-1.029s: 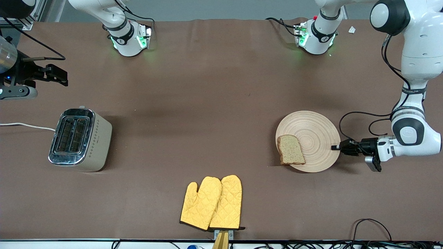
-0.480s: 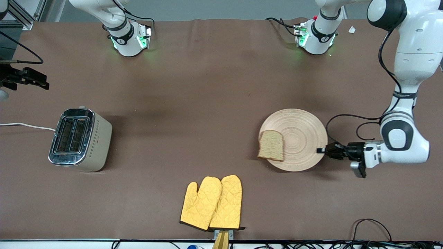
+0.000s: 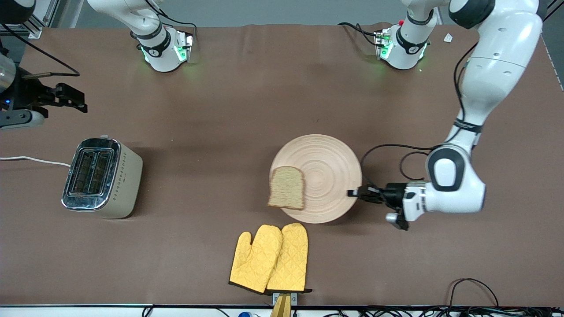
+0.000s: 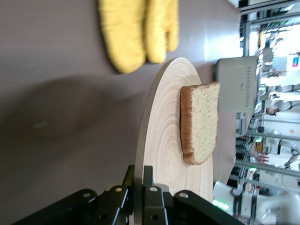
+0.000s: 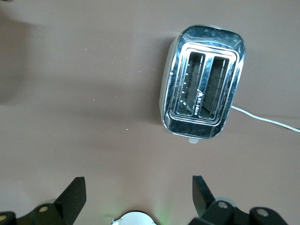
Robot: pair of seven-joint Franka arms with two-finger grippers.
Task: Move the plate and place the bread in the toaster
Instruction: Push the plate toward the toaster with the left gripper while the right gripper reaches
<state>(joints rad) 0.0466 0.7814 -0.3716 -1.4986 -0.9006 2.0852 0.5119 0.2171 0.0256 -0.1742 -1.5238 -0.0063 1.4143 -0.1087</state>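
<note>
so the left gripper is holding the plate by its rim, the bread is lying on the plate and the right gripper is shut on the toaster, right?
Not quite: the right gripper is open and holds nothing, up in the air over the toaster, as the right wrist view shows. The rest stands: the left gripper is shut on the rim of the plate, and the bread lies on it.

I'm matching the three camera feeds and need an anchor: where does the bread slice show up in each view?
Front view: the bread lies on the plate, overhanging the rim toward the right arm's end, above the yellow oven mitts.
Left wrist view: the bread sits mid-frame on the plate.
Right wrist view: not in it; only the toaster.
Shared landmark: the toaster, in all three views.
</note>
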